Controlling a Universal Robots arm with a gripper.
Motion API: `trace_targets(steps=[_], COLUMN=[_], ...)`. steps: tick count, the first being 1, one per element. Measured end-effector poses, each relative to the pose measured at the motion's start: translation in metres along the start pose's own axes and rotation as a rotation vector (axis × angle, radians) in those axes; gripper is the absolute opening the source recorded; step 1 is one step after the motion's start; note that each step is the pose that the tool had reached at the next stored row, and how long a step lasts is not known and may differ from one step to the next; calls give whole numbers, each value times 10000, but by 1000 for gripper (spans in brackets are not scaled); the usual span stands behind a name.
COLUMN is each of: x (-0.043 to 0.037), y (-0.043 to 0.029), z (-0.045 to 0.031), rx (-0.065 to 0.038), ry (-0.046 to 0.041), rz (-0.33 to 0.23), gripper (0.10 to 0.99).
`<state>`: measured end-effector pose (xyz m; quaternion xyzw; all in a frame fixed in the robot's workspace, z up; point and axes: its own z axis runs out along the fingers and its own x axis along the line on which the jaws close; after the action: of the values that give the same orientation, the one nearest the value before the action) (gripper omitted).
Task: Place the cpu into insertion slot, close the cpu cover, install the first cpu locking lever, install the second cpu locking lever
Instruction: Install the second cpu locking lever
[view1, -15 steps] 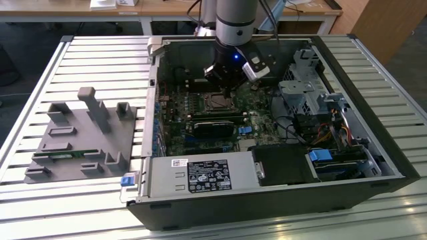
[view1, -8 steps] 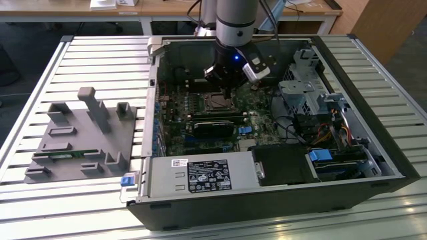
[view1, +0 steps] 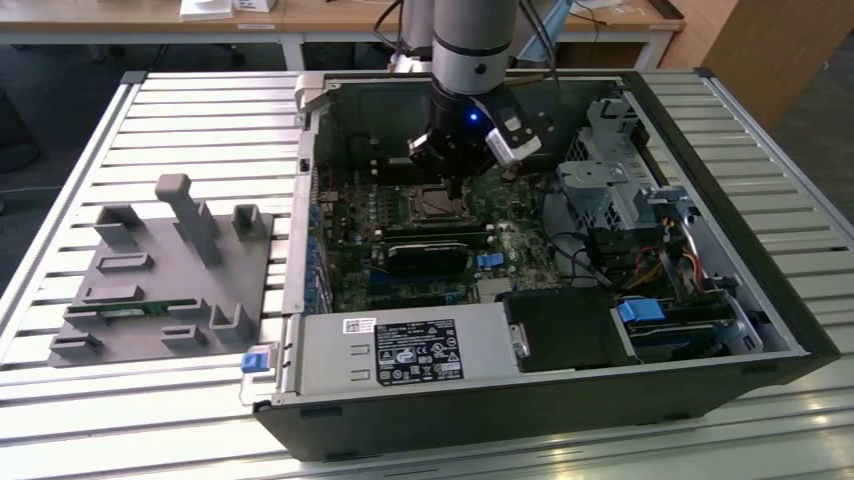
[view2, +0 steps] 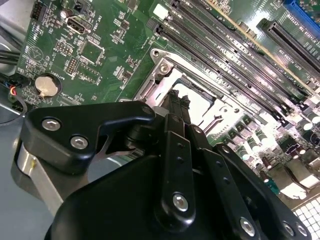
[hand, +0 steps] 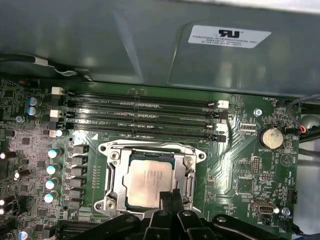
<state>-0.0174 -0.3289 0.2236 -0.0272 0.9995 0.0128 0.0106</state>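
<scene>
Exterior view first: your arm reaches down into the open computer case (view1: 694, 300) lying on the slatted desk (view1: 200, 130), with the claw (view1: 454, 178) hanging just over the insertion slot (view1: 434, 203) on the motherboard (view1: 400, 250). In the first wrist view the cpu (hand: 150, 182) lies flat in the socket, framed by the cpu cover (hand: 112, 175), and the claw's fingertips (hand: 170, 200) meet narrowly at the chip's near edge, apparently holding nothing. Your risk, as I judge it, is pressing or dragging on the chip's face: a tilted push could shift it in its seat, and the memory slots (hand: 140, 112) sit near enough to snag.
</scene>
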Motion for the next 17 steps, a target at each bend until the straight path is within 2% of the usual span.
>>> trace_targets(steps=[6, 8, 10, 17], x=[-2, -1, 0, 5], y=[0, -10, -26, -111], z=[-47, -48, -48, -50], rx=[-4, -55, -84, -85], ry=[79, 105, 109, 110], rz=[10, 13, 14, 14], gripper=[122, 122, 122, 122])
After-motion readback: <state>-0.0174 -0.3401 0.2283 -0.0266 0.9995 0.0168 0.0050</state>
